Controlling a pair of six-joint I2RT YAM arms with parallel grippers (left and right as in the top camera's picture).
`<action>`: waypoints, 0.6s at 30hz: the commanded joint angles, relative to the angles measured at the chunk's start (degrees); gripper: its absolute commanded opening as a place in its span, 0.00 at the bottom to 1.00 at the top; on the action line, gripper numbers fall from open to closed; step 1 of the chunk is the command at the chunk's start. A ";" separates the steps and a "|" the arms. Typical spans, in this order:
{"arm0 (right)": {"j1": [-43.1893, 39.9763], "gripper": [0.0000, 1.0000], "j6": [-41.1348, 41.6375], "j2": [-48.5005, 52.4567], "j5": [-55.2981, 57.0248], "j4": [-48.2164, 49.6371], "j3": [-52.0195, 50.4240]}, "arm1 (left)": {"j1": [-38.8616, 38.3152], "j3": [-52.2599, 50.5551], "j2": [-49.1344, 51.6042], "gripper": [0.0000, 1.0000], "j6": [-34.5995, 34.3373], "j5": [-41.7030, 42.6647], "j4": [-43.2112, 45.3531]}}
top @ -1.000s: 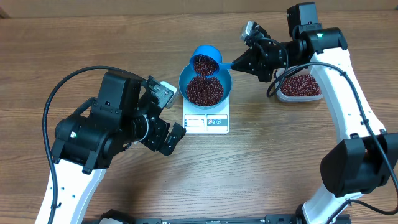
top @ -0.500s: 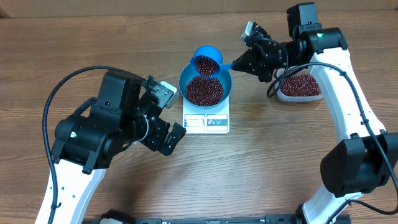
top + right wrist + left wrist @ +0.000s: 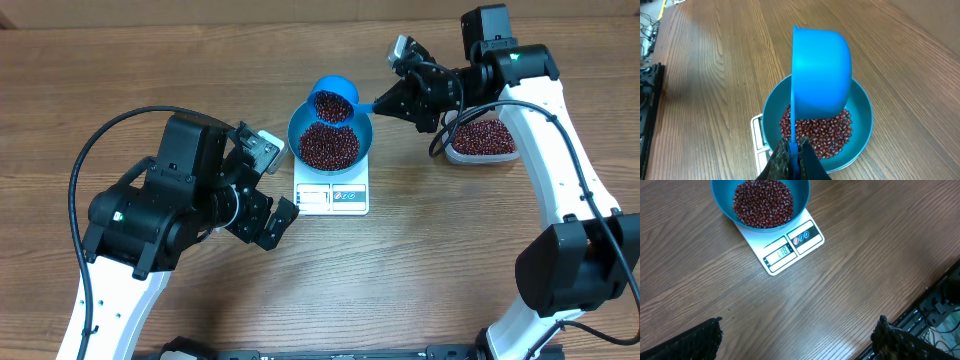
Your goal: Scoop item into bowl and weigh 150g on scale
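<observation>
The beans (image 3: 329, 147) lie as a heap in the blue bowl (image 3: 366, 134), which stands on the white scale (image 3: 332, 198) in the middle of the surface (image 3: 450, 260). A blue scoop (image 3: 336, 84) with more beans hangs tilted over the far rim of the bowl; the right gripper (image 3: 386, 102) is closed on its handle. The left gripper (image 3: 799, 330) is wide open, holding nothing, near the scale. A clear tub (image 3: 480, 158) of beans stands beside the right arm.
</observation>
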 commanded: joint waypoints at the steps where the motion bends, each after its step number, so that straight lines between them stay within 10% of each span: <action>1: 0.00 0.04 -0.55 -0.59 -0.39 0.24 1.60 | -0.37 0.17 0.24 1.00 1.27 -0.39 0.04; 18: 0.00 0.04 -4.83 -0.59 0.42 2.10 1.60 | -0.37 0.17 0.24 0.99 1.27 -0.39 0.04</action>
